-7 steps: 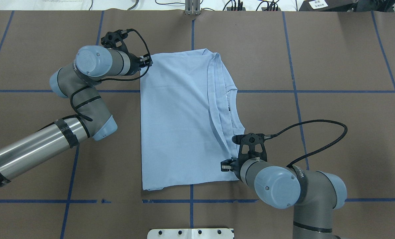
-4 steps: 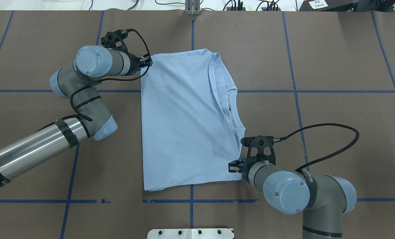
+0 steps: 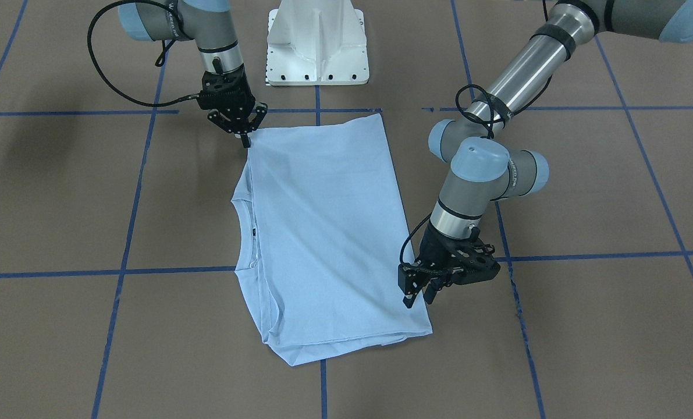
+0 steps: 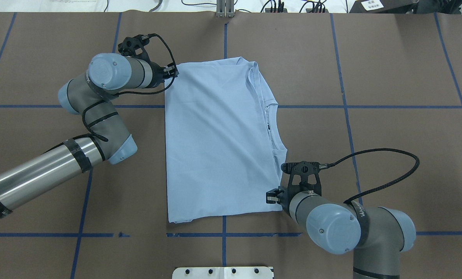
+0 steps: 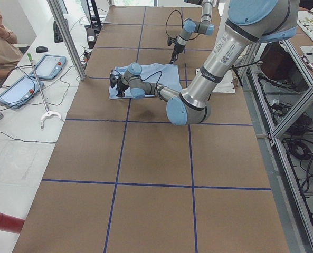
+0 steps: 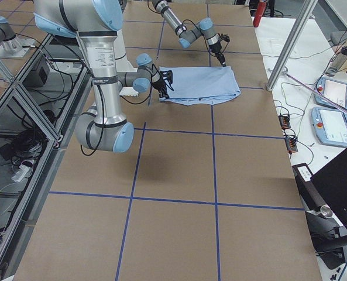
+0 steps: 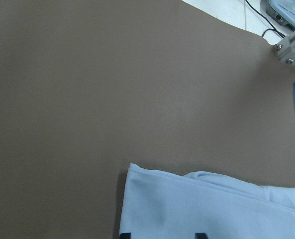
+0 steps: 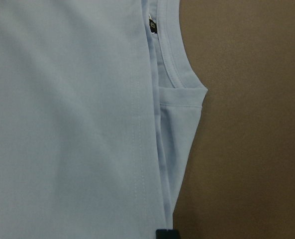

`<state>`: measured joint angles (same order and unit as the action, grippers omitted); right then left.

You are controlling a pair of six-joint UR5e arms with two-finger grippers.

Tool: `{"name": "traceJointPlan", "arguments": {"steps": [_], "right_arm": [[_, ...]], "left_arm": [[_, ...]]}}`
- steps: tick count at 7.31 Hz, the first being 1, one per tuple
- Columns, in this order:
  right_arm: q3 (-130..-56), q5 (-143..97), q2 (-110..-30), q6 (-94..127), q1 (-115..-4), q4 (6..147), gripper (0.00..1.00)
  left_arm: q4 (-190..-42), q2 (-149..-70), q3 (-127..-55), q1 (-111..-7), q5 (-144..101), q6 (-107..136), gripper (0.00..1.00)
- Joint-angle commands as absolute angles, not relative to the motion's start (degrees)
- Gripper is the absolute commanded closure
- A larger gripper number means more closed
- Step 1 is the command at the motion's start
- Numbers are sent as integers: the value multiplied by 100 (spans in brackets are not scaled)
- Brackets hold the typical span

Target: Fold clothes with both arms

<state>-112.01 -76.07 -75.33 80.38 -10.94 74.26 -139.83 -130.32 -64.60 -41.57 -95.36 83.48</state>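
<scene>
T-shirt [image 4: 215,135] flat on worktop [image 4: 390,77]. Left pincer [image 3: 419,298] over its far left corner; right pincer [image 3: 245,139] at diagonally opposite corner, nearer robot. Collar [image 4: 273,133] along shirt edge just beyond right pincer, well right of left pincer.

Grey metal arms [image 4: 33,176], light-blue joint caps [image 4: 104,71], black cables [image 4: 416,162].

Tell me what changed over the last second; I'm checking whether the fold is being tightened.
The right tool, pinching the T-shirt at its near right corner, slid a little to the robot's right. It dragged that corner and the top layer's edge outward. The left tool and the rest of the shirt stayed put.
</scene>
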Motion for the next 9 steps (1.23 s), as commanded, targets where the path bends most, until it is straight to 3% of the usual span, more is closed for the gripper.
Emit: {"name": "traceJointPlan", "arguments": {"steps": [1, 2, 3, 4, 6, 7, 9], "right_arm": [[-11206, -7620, -7506, 8042, -1090, 7435, 64], [-11215, -7620, -7506, 8051, -1107, 7427, 43], [-11224, -7594, -7480, 8329, -1099, 7427, 36], [-11293, -7594, -7427, 9446, -1073, 7409, 35], [-11242, -7594, -7295, 10682, -1081, 7435, 3], [-11224, -7602, -7295, 10957, -1081, 7444, 10], [-11049, -7603, -7287, 10978, -1037, 7444, 13]], "left_arm": [[-13983, -13034, -6460, -4157, -9536, 8350, 47], [-13983, -13034, -6460, -4157, -9536, 8350, 46], [-13983, -13025, -6451, -4157, -9536, 8350, 46], [-13983, -13034, -6460, -4157, -9536, 8350, 46], [-13975, -13034, -6460, -4157, -9536, 8358, 46], [-13975, -13034, -6460, -4157, -9536, 8358, 46], [-13966, -13043, -6460, -4157, -9536, 8358, 46]]}}
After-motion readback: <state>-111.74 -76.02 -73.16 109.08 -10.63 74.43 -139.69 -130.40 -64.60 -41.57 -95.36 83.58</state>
